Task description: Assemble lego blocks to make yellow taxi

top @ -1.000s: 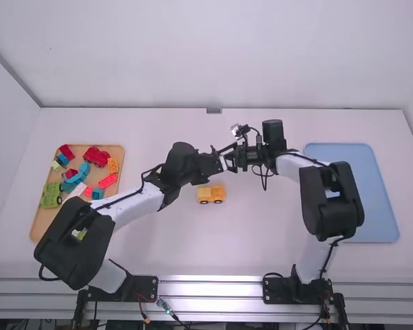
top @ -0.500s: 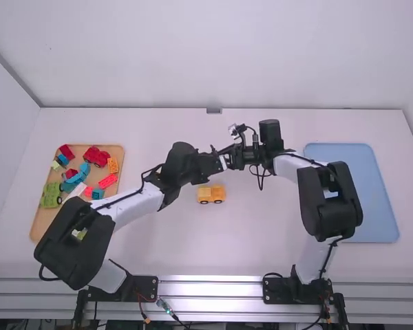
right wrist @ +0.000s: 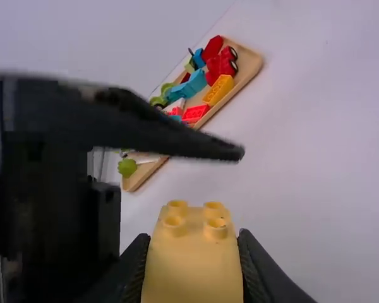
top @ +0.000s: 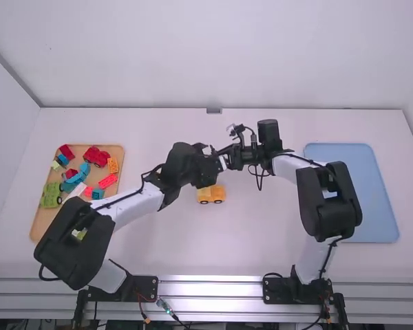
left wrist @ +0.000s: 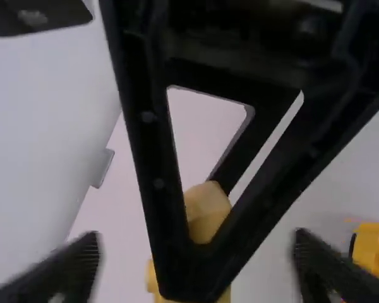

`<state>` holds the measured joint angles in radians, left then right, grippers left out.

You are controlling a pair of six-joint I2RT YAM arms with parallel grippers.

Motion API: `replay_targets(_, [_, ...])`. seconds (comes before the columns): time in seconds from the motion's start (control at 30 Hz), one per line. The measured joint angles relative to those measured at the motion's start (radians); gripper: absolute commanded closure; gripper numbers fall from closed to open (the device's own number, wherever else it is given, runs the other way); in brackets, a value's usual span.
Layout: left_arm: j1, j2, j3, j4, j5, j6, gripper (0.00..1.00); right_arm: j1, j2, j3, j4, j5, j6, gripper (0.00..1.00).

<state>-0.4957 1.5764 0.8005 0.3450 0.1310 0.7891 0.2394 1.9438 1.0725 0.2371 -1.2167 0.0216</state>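
Looking over from above and behind, I see both arms reaching in toward the middle of the white table (top: 275, 240), the left gripper (top: 219, 162) and the right gripper (top: 233, 157) brought so close that they overlap from up here. Just on the near side of them, the yellow wheeled taxi base (top: 211, 195) sits upright on the tabletop. Off to the left lies the wooden tray (top: 41, 225), holding a red wheeled piece (top: 96, 157), an orange brick (top: 113, 166), a red brick (top: 108, 181), blue curved pieces (top: 74, 182) and a green wheeled piece (top: 51, 196); over on the right lies a blue tray (top: 372, 213). In the left wrist view, the left gripper's two fingers are blurred but spread well apart, so it is released. The other arm's dark fingers cross in front of it and meet around a pale yellow block (left wrist: 206, 211), while part of the taxi base shows beyond, on the table. In the right wrist view, the right gripper has that block clasped between its fingers, four round studs showing on its near end. One long dark finger of the left gripper stretches across close by, with the wooden tray and its colourful pieces farther off behind it.
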Motion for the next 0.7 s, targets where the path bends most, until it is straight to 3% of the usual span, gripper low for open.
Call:
replay_targets(0.1, [0.008, 0.0, 0.026, -0.105, 0.034, -0.053, 0.01, 0.0, 0.0, 0.0, -0.006, 0.0, -0.057, 0.87])
replay_targets(0.27, [0.062, 0.0, 0.112, -0.305, 0.209, -0.078, 0.01, -0.014, 0.0, 0.0, -0.032, 0.007, -0.165, 0.89])
replay_targets(0.5, [0.222, 0.0, 0.357, -0.707, 0.533, -0.058, 0.01, -0.054, 0.0, 0.001, -0.112, 0.018, -0.383, 0.92])
replay_targets(0.7, [0.258, 0.023, 0.48, -0.858, 0.647, -0.06, 0.01, -0.041, 0.0, 0.005, -0.181, -0.01, -0.58, 0.92])
